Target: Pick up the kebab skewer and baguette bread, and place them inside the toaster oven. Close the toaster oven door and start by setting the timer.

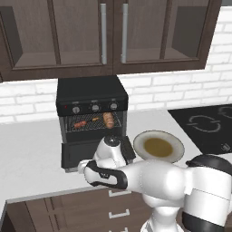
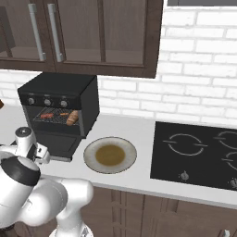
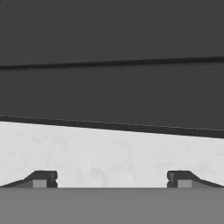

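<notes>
With kebab skewer (image 1: 80,123) and baguette bread (image 1: 108,119) already on the rack inside the toaster oven (image 1: 92,94), the toaster oven door (image 3: 112,94) hangs open; the empty, wide-open claw (image 3: 112,179) should push its rigid, hinged far edge from beneath.

toaster oven (image 1: 91,93): you see a black box with three grey round knobs on its front panel.
toaster oven door (image 1: 81,153): you get black with a dark window; up close in the hand view (image 3: 112,92) it reads flat charcoal crossed by thin darker lines.
kebab skewer (image 1: 87,122): your red, brown and orange chunks, on the left of the rack.
baguette bread (image 1: 108,119): golden-brown with paler slashes, on the right of the rack.
plate (image 1: 176,155): cream rim, olive-brown centre.
counter (image 1: 27,154): your pale grey-white, faintly mottled.
cooktop (image 2: 199,155): black with pale grey ring marks.
wall (image 2: 203,78): white brick pattern.
cabinets (image 1: 81,36): dark brown woodgrain, silver handles.
fingertips (image 3: 41,179): dark grey.
</notes>
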Tool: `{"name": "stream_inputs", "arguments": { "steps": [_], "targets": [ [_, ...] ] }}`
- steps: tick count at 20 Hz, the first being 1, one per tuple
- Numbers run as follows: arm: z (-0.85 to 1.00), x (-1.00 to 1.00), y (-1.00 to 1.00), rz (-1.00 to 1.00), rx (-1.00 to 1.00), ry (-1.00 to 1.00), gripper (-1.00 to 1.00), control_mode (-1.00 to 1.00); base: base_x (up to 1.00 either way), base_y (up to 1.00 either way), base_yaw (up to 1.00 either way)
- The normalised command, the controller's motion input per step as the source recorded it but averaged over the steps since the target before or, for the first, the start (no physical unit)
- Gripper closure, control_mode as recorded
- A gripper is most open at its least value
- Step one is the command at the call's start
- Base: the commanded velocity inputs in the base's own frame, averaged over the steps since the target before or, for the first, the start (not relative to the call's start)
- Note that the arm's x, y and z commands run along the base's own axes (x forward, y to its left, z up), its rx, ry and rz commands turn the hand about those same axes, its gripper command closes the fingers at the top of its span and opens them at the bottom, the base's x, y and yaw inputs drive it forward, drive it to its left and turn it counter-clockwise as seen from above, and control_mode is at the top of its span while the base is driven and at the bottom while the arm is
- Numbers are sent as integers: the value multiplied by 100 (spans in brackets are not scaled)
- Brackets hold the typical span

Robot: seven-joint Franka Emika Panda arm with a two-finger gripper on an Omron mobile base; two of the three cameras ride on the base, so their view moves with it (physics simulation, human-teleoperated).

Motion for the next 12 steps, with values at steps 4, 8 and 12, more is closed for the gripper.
{"name": "stream_inputs", "arguments": {
  "steps": [4, 8, 12],
  "targets": [
    [0, 16, 0, 0, 0, -5, -100, -100, 0, 0, 0],
    [-1, 16, 0, 0, 0, -5, -100, -100, 0, 0, 0],
    [-3, 17, 0, 0, 0, -4, -100, -100, 0, 0, 0]
  ]
}}
